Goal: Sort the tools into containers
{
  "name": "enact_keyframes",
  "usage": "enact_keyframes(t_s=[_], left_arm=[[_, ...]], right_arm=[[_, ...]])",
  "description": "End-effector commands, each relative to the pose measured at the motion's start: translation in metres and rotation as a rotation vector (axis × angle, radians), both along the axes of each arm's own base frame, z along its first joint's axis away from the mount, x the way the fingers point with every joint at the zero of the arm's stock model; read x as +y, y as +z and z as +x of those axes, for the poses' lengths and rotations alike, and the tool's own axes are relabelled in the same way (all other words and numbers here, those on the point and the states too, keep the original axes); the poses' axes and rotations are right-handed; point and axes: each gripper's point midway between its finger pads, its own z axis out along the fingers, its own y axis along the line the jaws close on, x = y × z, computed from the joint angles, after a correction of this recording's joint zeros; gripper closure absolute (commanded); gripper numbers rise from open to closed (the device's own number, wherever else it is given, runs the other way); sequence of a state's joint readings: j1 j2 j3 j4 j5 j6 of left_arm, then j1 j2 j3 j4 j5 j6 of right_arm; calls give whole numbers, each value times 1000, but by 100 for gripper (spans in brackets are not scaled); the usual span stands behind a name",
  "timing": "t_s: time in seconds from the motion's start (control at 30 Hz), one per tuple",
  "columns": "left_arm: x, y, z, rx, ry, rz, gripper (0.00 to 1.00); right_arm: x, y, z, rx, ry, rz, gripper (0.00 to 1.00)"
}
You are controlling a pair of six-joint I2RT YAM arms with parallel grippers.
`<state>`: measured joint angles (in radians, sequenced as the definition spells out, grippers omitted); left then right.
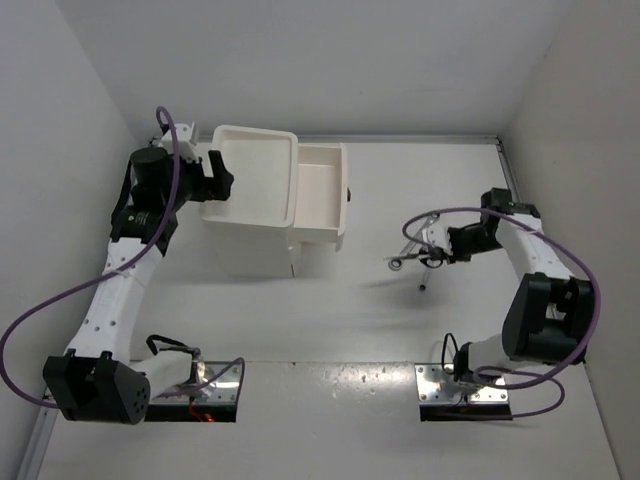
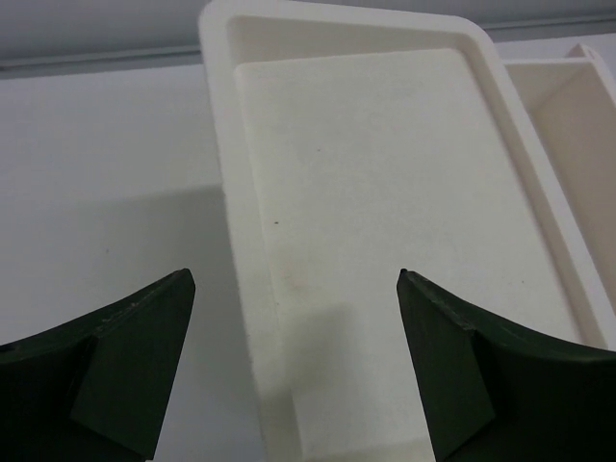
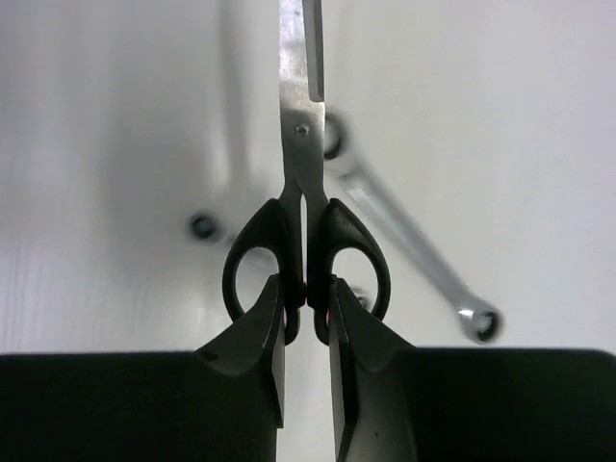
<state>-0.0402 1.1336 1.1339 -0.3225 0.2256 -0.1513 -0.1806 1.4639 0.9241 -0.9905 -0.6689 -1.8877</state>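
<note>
**Right gripper (image 3: 306, 300) pinched narrow on the handles of the black-handled steel scissors (image 3: 300, 164), above a silver metal wrench (image 3: 414, 241).**
In the overhead view, the tall white plastic drawer box (image 1: 250, 245) and its open drawer (image 1: 343, 215) lie at about 10 o'clock from the scissors, well apart. The blades run towards 9 o'clock. The left gripper (image 2: 294, 279) hangs wide and empty over the box's tray rim.
</note>
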Motion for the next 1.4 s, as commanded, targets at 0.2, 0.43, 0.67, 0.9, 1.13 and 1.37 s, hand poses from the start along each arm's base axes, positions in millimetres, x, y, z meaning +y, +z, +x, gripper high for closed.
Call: enact_keyframes(t_s=[0.2,0.43,0.67,0.9,1.13,1.37], left_arm=[[21,16,5,-51,160,48,8],[12,-2,17,1,149,62,17],[17,-14,23,27,194,100,51],[17,-21,23,46,196,96,59],[16,-28,26,66,197,91,60],[14,-28,26,66,189,87,60]], right_arm=[[75,215,81,252,-658,794,100],[133,317,134,480,-848,1068,100],[207,308,163,967,-1087,998,100],[249,268,156,1209,-1265,953,100],[265,210,119,1382,-1420,766,100],[272,193,104,1347,-1384,703,100]])
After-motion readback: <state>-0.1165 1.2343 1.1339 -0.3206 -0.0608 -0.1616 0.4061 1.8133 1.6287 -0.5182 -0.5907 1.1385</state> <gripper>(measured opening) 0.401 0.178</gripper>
